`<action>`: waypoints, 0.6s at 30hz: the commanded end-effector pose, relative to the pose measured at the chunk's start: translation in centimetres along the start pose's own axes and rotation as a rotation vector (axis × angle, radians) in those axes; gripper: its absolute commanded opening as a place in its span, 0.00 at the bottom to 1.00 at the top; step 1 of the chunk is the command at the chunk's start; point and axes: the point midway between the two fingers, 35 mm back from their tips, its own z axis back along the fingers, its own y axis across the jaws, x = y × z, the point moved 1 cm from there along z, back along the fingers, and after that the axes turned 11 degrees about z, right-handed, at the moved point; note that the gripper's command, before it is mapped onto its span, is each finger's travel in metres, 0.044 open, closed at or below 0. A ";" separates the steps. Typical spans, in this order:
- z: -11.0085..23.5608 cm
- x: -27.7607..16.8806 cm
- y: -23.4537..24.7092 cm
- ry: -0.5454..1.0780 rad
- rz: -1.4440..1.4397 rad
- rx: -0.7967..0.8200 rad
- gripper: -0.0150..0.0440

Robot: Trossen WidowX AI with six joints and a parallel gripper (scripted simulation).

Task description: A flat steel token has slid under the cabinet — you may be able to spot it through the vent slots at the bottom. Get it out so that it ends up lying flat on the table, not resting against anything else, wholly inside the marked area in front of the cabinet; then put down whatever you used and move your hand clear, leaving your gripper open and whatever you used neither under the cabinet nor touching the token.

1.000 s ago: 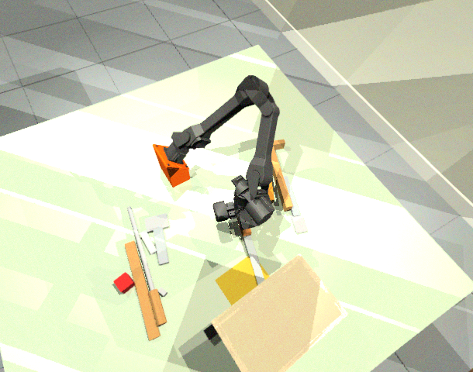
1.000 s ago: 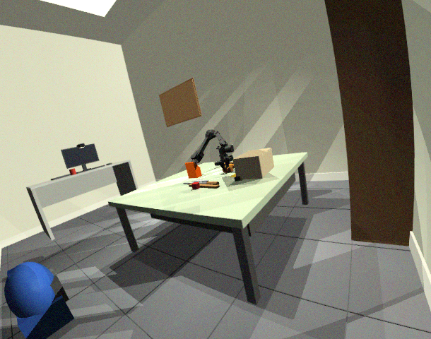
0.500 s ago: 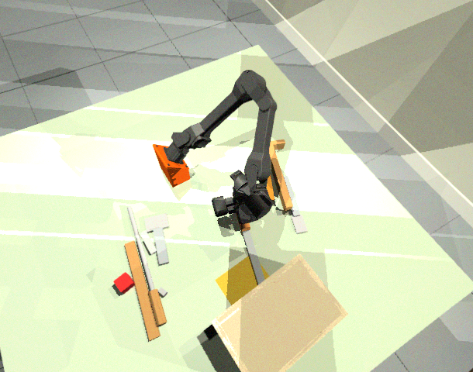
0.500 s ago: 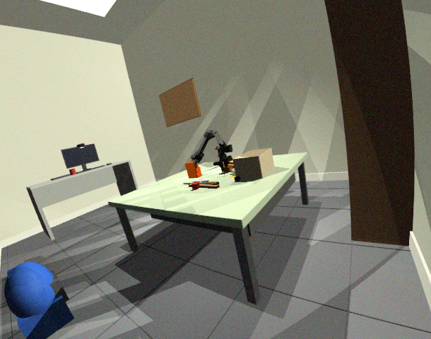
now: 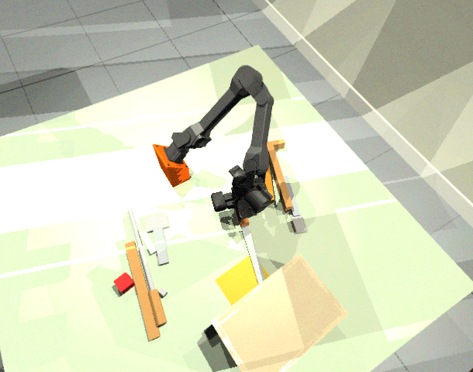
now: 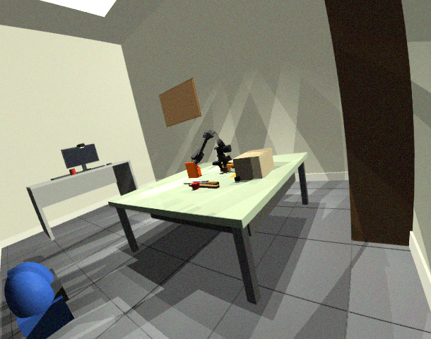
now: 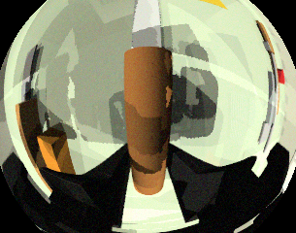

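Claw clamps brown-handled rod, tip seemingly under cabinet.

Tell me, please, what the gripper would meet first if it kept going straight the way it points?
Likely the tabletop: the gripper points down, holding a wooden-handled tool aimed over the yellow marked area at the cabinet's base.
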 end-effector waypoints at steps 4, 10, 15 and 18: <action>-0.1 -1.0 0.2 0.003 -0.003 0.000 0.25; -0.1 -1.6 0.3 0.003 -0.003 0.000 0.25; -0.1 -1.9 0.5 0.003 -0.003 0.001 0.25; 0.0 -1.6 0.5 0.001 -0.001 0.001 0.25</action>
